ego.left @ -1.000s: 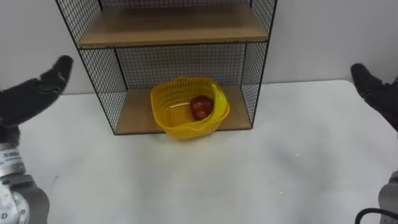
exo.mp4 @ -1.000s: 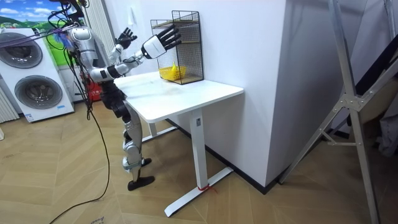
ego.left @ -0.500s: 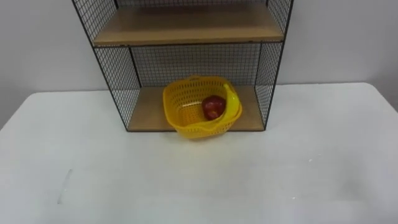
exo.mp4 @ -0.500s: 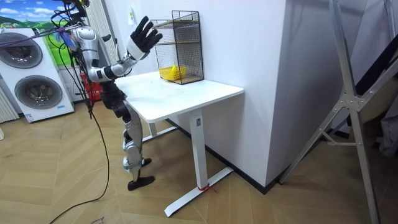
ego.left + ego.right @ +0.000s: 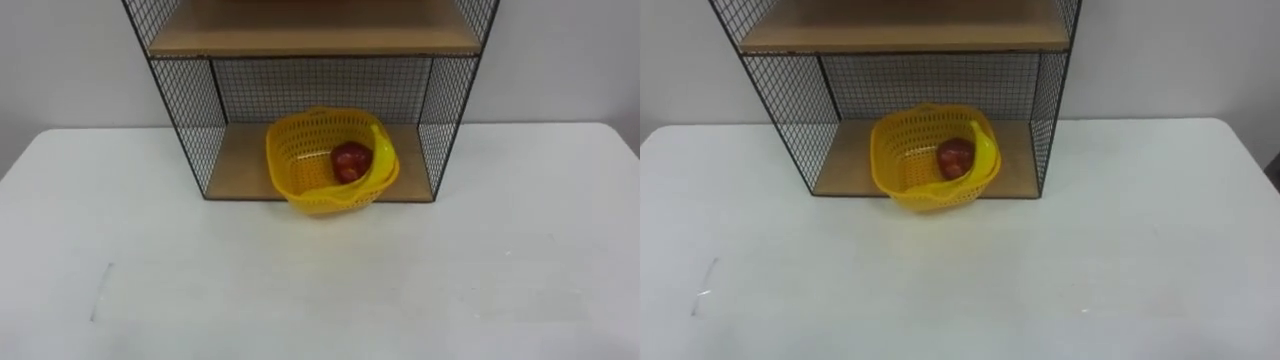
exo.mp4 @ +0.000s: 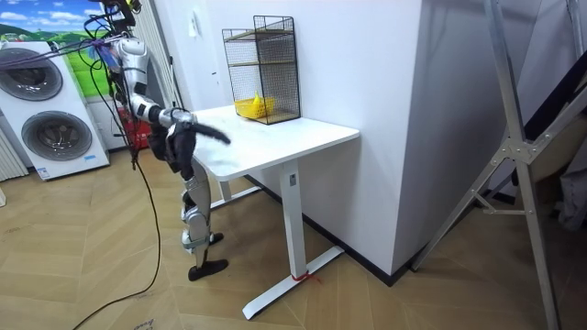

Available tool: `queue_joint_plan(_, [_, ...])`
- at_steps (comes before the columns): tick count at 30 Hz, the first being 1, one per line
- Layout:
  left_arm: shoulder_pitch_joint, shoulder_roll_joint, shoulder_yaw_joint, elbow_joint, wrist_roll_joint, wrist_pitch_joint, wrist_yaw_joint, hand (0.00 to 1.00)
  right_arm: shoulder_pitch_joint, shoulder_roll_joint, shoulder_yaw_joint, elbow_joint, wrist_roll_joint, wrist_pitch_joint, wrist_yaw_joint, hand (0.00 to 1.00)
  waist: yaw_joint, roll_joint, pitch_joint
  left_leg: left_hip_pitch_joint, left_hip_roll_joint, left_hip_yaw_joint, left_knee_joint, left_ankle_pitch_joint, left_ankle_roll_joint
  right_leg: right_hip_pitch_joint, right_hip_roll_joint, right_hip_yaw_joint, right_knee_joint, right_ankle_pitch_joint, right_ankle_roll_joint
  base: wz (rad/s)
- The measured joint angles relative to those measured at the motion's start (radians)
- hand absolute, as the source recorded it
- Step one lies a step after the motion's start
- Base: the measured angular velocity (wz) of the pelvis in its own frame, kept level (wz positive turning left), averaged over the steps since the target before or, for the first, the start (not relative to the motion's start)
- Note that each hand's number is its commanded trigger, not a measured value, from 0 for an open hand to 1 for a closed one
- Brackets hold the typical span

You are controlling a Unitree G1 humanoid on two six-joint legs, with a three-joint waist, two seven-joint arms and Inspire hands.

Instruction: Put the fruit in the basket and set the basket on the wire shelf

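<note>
White table (image 5: 150,290): basket (image 5: 300,168) with apple (image 5: 348,162) and banana (image 5: 385,160) overhangs shelf (image 5: 240,170) at 12 o'clock; a straight push would seat it; one hand is open, the other hand's state cannot be told.

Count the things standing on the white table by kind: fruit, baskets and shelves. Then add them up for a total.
Fruit: 2, a red apple and a yellow banana
Baskets: 1, the yellow basket holding both fruits
Shelves: 1, the wire shelf with the basket on its lower board
Total: 4
</note>
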Motion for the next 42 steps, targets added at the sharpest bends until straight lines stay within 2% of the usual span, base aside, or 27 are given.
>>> queue_joint_plan(2, [0.006,0.000,-0.018,0.097,-0.004,0.015,-0.005,0.00,0.021,0.000,-0.004,0.101,0.101,0.006,0.003,0.00,-0.003,0.002,-0.0006,-0.002,-0.005,-0.009,0.000,-0.001,0.001,-0.001,-0.004,-0.006,-0.002,-0.004,-0.003,0.06])
queue_joint_plan(5, [0.004,0.007,-0.018,0.177,-0.026,0.022,-0.026,0.00,0.012,-0.010,-0.043,0.215,0.227,0.012,0.010,0.00,-0.013,0.006,-0.0023,-0.009,-0.007,-0.016,0.002,-0.001,0.002,-0.002,-0.009,-0.014,-0.007,-0.003,-0.001,0.10])
queue_joint_plan(9, [0.001,0.012,-0.024,0.299,-0.040,0.034,-0.059,0.00,0.007,-0.019,-0.044,0.338,0.283,0.015,0.013,0.00,-0.020,0.011,-0.0045,-0.016,-0.008,-0.015,0.008,-0.003,0.005,-0.002,-0.004,-0.004,-0.015,0.003,0.005,0.01])
queue_joint_plan(15, [-0.003,0.006,-0.142,0.440,-0.032,0.050,-0.119,0.00,-0.011,-0.017,-0.023,0.488,0.282,0.018,0.013,0.00,-0.031,0.012,-0.0077,-0.012,-0.008,-0.016,0.009,-0.005,0.007,0.001,-0.009,-0.006,-0.013,0.001,0.005,0.00])
queue_joint_plan(22, [-0.042,-0.012,-0.300,0.617,-0.019,0.080,-0.221,0.00,-0.032,0.039,0.120,0.606,0.324,0.020,0.024,0.00,-0.044,0.010,-0.0070,0.006,-0.007,-0.013,0.008,-0.011,0.016,0.017,-0.015,-0.009,-0.012,0.000,0.007,-0.02])
queue_joint_plan(25, [-0.056,-0.029,-0.300,0.672,-0.018,0.106,-0.263,0.00,-0.036,0.070,0.151,0.633,0.329,0.032,0.033,0.00,-0.044,0.010,-0.0069,0.010,-0.008,-0.007,0.006,-0.016,0.024,0.016,-0.016,-0.001,-0.011,0.001,0.009,-0.08])
queue_joint_plan(28, [-0.059,-0.034,-0.305,0.710,0.025,0.130,-0.320,0.00,-0.052,0.070,0.166,0.686,0.328,0.053,0.062,0.00,-0.044,0.010,-0.0066,0.002,-0.011,-0.008,0.001,-0.017,0.025,0.014,-0.019,-0.002,-0.010,0.002,0.011,-0.01])
queue_joint_plan(30, [-0.059,-0.040,-0.323,0.752,0.087,0.142,-0.363,0.00,-0.057,0.071,0.209,0.721,0.289,0.077,0.108,0.00,-0.044,0.008,-0.0069,0.011,-0.013,-0.008,-0.009,-0.016,0.024,0.016,-0.020,0.001,-0.011,0.003,0.012,0.03])
queue_joint_plan(32, [-0.058,-0.062,-0.338,0.798,0.190,0.178,-0.421,0.00,-0.066,0.076,0.282,0.773,0.181,0.112,0.205,0.00,-0.042,0.007,-0.0068,0.021,-0.012,-0.002,-0.011,-0.016,0.023,0.026,-0.022,-0.004,-0.013,0.003,0.012,0.00])
queue_joint_plan(33, [-0.060,-0.070,-0.339,0.812,0.218,0.184,-0.434,0.00,-0.073,0.077,0.298,0.781,0.146,0.122,0.232,0.00,-0.040,0.003,-0.0088,0.026,-0.009,0.004,-0.011,-0.016,0.023,0.029,-0.022,-0.004,-0.013,0.003,0.012,-0.04])
queue_joint_plan(34, [-0.067,-0.078,-0.344,0.843,0.264,0.202,-0.459,0.00,-0.084,0.081,0.328,0.799,0.088,0.137,0.288,0.00,-0.039,0.004,-0.0070,0.036,-0.007,0.011,-0.011,-0.016,0.023,0.035,-0.022,-0.003,-0.014,0.003,0.012,-0.06])
queue_joint_plan(35, [-0.073,-0.081,-0.356,0.855,0.346,0.230,-0.484,0.00,-0.097,0.082,0.368,0.825,0.009,0.161,0.347,0.00,-0.039,-0.001,-0.0066,0.038,-0.006,0.011,-0.009,-0.016,0.023,0.039,-0.021,-0.003,-0.014,0.003,0.012,-0.04])
queue_joint_plan(36, [-0.074,-0.082,-0.362,0.855,0.388,0.239,-0.496,0.00,-0.101,0.084,0.388,0.831,-0.034,0.173,0.372,0.00,-0.038,-0.004,-0.0064,0.038,-0.006,0.011,-0.010,-0.016,0.023,0.041,-0.021,-0.004,-0.014,0.003,0.012,0.00])
queue_joint_plan(38, [-0.086,-0.079,-0.434,0.856,0.475,0.255,-0.515,0.00,-0.119,0.080,0.496,0.851,-0.181,0.200,0.465,0.00,-0.022,-0.010,-0.0039,0.049,-0.008,0.006,-0.008,-0.016,0.023,0.049,-0.017,0.001,-0.019,0.006,0.014,-0.04])
queue_joint_plan(42, [-0.145,-0.077,-0.540,0.854,0.569,0.277,-0.533,0.00,-0.158,0.085,0.602,0.850,-0.337,0.222,0.558,0.00,-0.018,-0.008,-0.0028,0.046,-0.010,-0.003,-0.004,-0.015,0.022,0.056,-0.008,0.005,-0.031,0.012,0.015,0.04])
